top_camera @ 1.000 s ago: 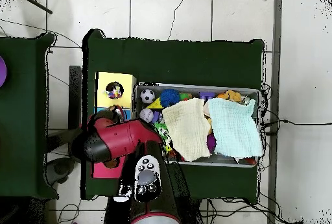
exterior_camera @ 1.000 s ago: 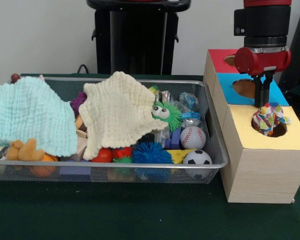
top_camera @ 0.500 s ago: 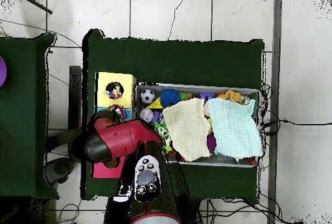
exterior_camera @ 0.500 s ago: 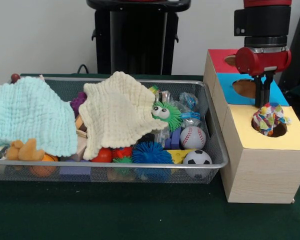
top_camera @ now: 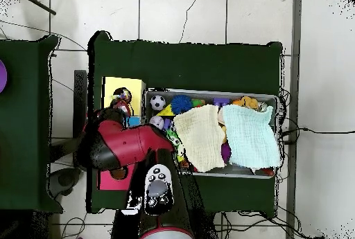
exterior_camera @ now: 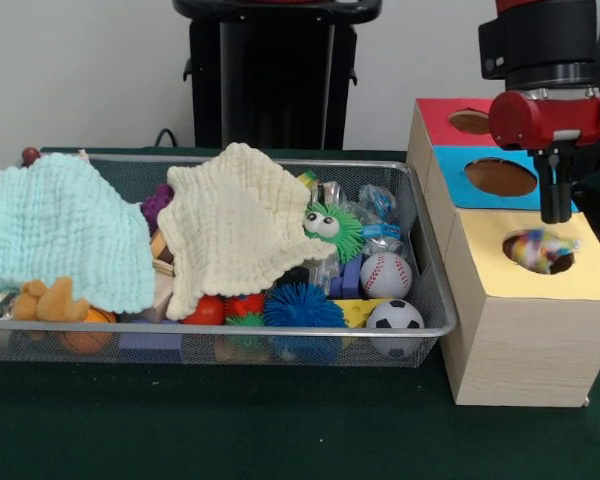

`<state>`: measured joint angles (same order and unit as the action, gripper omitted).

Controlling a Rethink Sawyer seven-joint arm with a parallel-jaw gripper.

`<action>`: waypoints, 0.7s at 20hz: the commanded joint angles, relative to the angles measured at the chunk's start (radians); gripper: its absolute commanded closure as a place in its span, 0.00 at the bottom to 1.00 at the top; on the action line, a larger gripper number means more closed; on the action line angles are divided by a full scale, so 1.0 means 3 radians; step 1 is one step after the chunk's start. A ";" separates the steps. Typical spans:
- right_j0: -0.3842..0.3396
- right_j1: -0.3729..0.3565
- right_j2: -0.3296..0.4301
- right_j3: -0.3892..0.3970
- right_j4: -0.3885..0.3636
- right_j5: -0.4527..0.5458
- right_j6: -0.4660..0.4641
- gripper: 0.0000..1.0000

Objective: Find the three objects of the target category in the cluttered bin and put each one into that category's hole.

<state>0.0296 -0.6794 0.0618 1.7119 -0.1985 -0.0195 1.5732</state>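
Arm at upper right, gripper (exterior_camera: 555, 212) pointing down at a slant above the yellow hole (exterior_camera: 542, 252). Finger spread: closed. Colourful toy (exterior_camera: 536, 247) is dropping into the hole.

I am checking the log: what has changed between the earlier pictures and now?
The gripper shifted sideways to above the yellow hole's edge. The multicoloured toy, earlier heaped above the yellow hole, is dropping into it. The bin and both cloths are unchanged.

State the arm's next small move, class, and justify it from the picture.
Probably swing back over the wire bin to hunt the next target. The multicoloured toy is still dropping through the yellow section's hole, and the gripper hangs above it holding nothing, while two cloths cover much of the bin's clutter.
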 commanded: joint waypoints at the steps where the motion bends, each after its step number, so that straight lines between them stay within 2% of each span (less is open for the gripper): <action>1: -0.0032 0.0051 -0.0036 -0.0152 0.0176 -0.0170 0.0656 1.00; 8: 0.0064 0.0216 -0.0267 -0.0260 0.0213 0.0120 0.0496 1.00; 14: 0.0055 0.0125 -0.0281 -0.0208 0.0161 0.0451 0.0376 1.00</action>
<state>0.0535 -0.6651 -0.0092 1.6698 -0.1681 -0.0451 1.5732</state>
